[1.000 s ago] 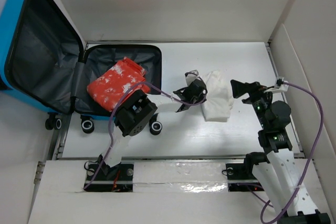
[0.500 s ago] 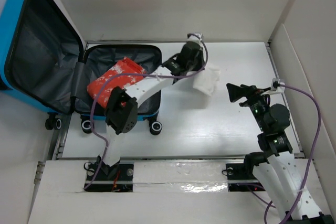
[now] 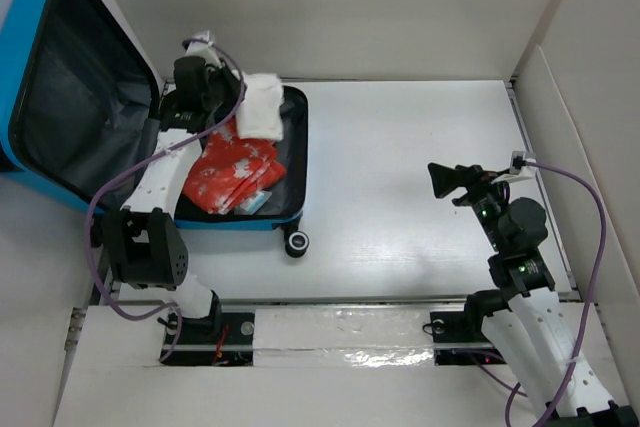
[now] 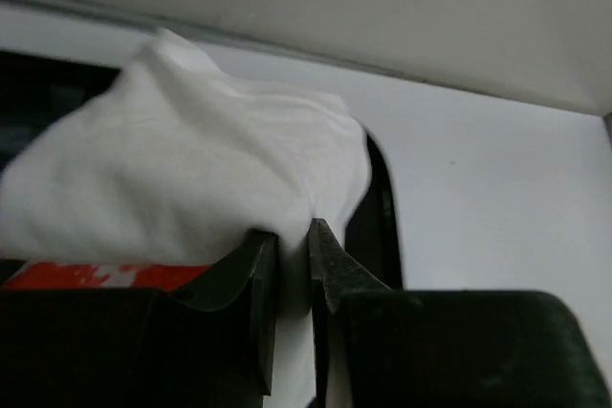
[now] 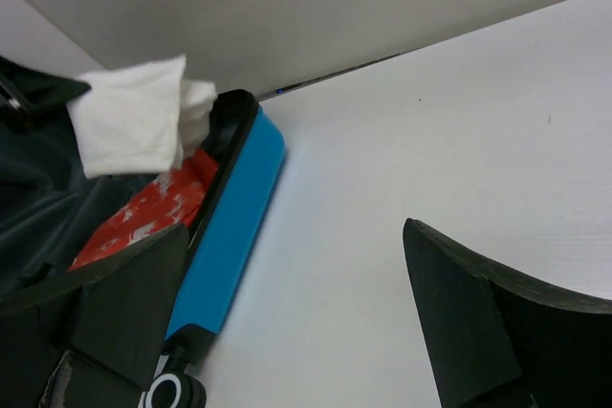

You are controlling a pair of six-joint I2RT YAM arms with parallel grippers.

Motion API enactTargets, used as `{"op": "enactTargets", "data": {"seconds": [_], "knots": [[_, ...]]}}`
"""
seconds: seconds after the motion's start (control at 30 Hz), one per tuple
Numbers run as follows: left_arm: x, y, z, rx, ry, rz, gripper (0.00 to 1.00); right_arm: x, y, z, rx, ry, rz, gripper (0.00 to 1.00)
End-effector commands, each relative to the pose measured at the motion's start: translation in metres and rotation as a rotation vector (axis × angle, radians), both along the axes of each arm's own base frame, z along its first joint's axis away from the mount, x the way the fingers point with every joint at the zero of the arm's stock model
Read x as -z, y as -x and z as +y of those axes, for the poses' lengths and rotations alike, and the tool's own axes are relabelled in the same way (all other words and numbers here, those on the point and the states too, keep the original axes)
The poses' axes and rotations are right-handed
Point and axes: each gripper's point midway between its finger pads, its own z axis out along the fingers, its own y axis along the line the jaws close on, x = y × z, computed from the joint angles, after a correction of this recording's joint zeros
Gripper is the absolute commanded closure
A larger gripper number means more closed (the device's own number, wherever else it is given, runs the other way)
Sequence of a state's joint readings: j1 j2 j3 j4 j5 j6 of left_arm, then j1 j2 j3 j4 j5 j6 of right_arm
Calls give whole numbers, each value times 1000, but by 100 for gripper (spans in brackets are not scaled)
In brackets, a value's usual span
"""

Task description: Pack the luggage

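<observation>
The luggage (image 3: 30,57) lies open at the left, its bright-blue lid propped up and its dark-lined base (image 3: 295,137) flat on the table. A red-and-white garment (image 3: 235,172) lies in the base. My left gripper (image 3: 240,97) hangs over the base's far edge, shut on a folded white cloth (image 3: 263,105). The left wrist view shows the cloth (image 4: 191,179) pinched between the closed fingertips of the left gripper (image 4: 294,236), with the red garment (image 4: 96,276) below. My right gripper (image 3: 450,182) is open over bare table at the right, its jaws wide apart in the right wrist view (image 5: 295,226).
The white table (image 3: 400,147) is boxed in by white walls at the back and both sides. A black wheel (image 3: 297,243) of the suitcase sticks out at its near right corner. Purple cables trail from both wrists.
My left arm has swung left, carrying the white cloth from the middle of the table to above the suitcase base. The right gripper has stayed open and barely shifted.
</observation>
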State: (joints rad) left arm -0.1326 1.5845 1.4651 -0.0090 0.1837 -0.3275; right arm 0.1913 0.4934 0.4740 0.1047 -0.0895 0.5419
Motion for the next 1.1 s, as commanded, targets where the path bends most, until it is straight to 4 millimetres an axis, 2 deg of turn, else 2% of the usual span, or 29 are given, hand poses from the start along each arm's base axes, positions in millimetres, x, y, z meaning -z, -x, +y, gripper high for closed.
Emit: {"op": "enactTargets", "data": {"seconds": [0.0,0.1,0.13,0.2,0.23,0.3,0.33,0.37,0.4,0.43,0.47,0.53,0.6,0.67,0.7,0.73,0.77,0.8,0.83,0.87,0.9,0.93,1.03,1.07], "knots": [[40,17,24,40,50,39,100,-5,0,2,-7,17,-36,0],[78,25,48,-14,81,122,100,-5,0,2,-10,20,-38,0],[100,31,55,-51,93,194,100,-5,0,3,-12,21,-40,0],[124,44,74,-172,152,324,99,-4,0,5,-28,23,-39,0],[128,49,80,-208,175,353,99,-4,1,6,-33,26,-43,0],[132,62,85,-274,231,383,91,-2,0,8,-46,30,-35,0],[135,76,92,-312,241,377,85,-1,1,11,-60,36,-34,0],[136,83,101,-356,246,371,68,-1,1,12,-69,38,-36,0],[138,90,108,-402,237,365,61,0,1,17,-89,41,-33,0],[140,104,114,-445,250,364,54,-1,3,20,-111,48,-39,0],[141,111,125,-491,245,356,40,0,3,21,-117,52,-37,0],[141,128,129,-518,259,344,34,0,4,23,-132,58,-36,0],[135,138,142,-567,264,322,31,0,4,24,-138,60,-37,1],[115,152,147,-585,272,261,32,1,5,26,-148,63,-34,4],[107,157,151,-598,271,237,35,2,5,27,-157,63,-32,7],[88,167,149,-590,269,176,44,3,7,33,-186,68,-30,12],[79,172,147,-565,248,143,62,4,7,34,-195,70,-29,19],[72,177,140,-527,248,122,67,5,7,36,-206,72,-27,30],[73,188,136,-516,246,134,71,4,8,38,-221,75,-28,43],[79,194,132,-504,247,166,79,6,7,39,-224,78,-19,45],[88,199,129,-505,257,206,80,6,7,39,-227,78,-17,46],[111,211,126,-516,269,292,81,6,7,40,-233,79,-16,53],[139,220,116,-507,318,363,80,4,9,41,-232,74,-21,57],[140,219,113,-490,327,362,78,4,9,40,-226,71,-19,57]]}}
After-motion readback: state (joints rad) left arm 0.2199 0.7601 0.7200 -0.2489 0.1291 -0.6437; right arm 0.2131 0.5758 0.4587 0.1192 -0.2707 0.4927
